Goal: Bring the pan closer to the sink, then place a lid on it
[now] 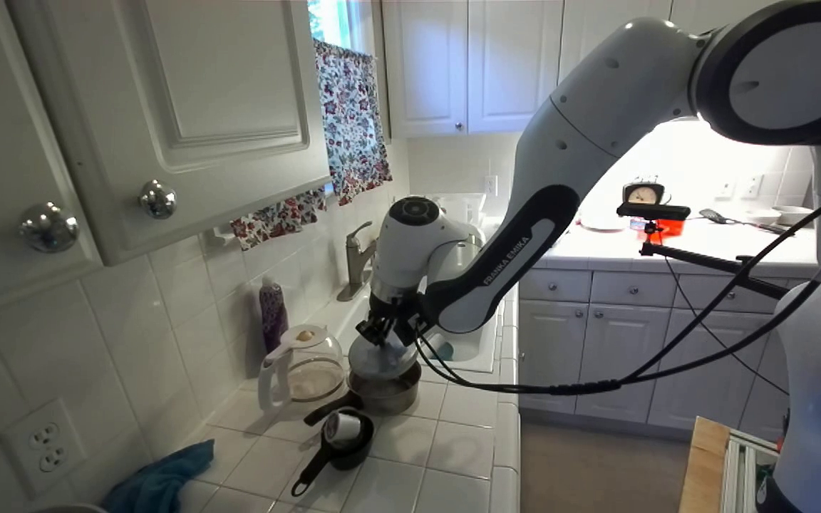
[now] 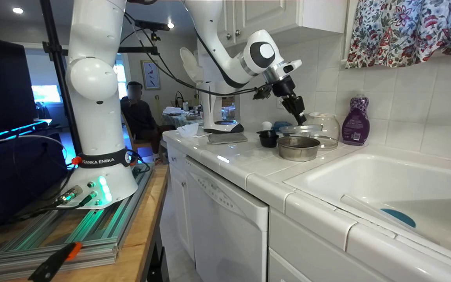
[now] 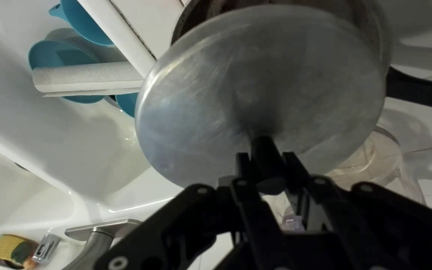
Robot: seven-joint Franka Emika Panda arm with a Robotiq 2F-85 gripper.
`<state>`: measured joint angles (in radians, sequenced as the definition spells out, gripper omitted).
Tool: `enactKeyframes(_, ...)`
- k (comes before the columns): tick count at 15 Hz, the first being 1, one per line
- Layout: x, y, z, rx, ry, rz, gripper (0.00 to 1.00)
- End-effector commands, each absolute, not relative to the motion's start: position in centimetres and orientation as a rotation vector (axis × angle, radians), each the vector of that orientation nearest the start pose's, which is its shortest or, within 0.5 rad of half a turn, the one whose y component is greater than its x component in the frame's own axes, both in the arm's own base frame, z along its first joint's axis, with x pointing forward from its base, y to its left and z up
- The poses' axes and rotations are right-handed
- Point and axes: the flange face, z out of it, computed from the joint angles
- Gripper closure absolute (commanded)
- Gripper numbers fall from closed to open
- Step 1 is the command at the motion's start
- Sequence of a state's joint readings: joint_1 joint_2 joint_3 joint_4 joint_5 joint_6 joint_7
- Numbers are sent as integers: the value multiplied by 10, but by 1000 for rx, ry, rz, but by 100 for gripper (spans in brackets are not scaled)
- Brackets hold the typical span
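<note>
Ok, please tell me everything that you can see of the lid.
The lid is round, smudged silvery-grey and looks metallic, with a dark knob on top. The gripper clamps this knob. The lid hangs over the pan, not seated: in the wrist view, part of the pan's inside shows past its edge. Its exact tilt and any pan contact are unclear.

One pan [image 2: 299,151], one lid [image 3: 246,86], one tool [image 3: 266,165], one sink [image 2: 360,178], one faucet [image 1: 355,265], one small black skillet [image 1: 355,457], one glass carafe [image 1: 316,372], one purple bottle [image 2: 356,124], one coffee maker [image 2: 211,105], one blue cloth [image 1: 162,476], one seated person [image 2: 140,113]
</note>
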<state>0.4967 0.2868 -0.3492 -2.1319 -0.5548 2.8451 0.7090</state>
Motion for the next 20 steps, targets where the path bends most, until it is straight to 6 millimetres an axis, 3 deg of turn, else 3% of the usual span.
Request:
enactKeyframes(1, 580, 135, 313, -3173, 51, -942, 94)
enactKeyframes(9, 560, 132, 285, -3078, 190, -1024, 94)
enactKeyframes(20, 563, 119, 261, -2973, 246, -1055, 94)
